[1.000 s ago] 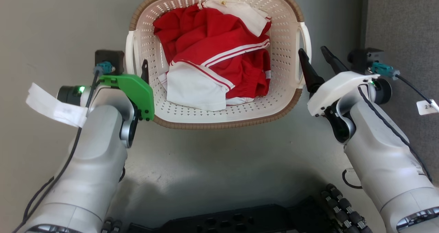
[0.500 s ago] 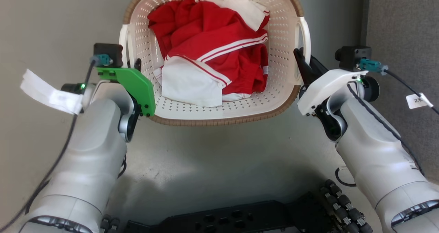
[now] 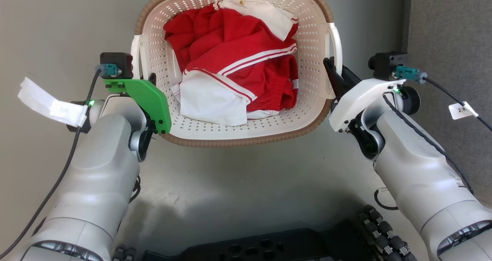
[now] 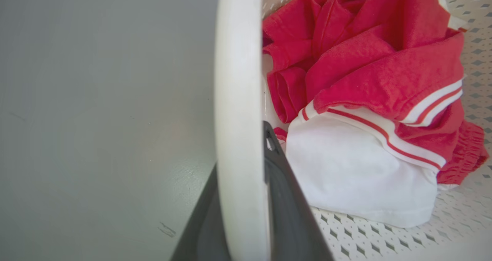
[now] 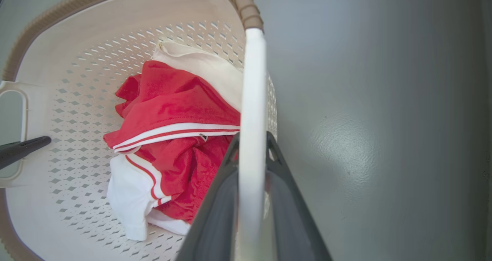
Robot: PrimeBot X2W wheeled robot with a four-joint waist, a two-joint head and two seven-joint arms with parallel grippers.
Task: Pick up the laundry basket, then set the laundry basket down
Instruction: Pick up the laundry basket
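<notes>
- Head view: laundry basket (image 3: pixel 238 140), upper centre, holding red-and-white clothes (image 3: pixel 234 68); left gripper (image 3: pixel 149 78) at its left side, right gripper (image 3: pixel 338 74) at its right side.
- Left wrist view: dark fingers (image 4: pixel 286 199) clamped on either side of the white left handle (image 4: pixel 238 99), centre frame.
- Right wrist view: fingers (image 5: pixel 219 199) clamped astride the white right handle (image 5: pixel 251 99), centre; basket interior to its left.

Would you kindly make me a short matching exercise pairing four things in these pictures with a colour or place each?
Things:
1. laundry basket rim
2. clothes
3. left gripper
4. right gripper

Descriptions:
A. fingers astride the basket's right handle
B. brown, woven look
C. red and white, lying inside the basket
D. fingers astride the basket's left handle

Pairs: 1-B; 2-C; 3-D; 4-A
</notes>
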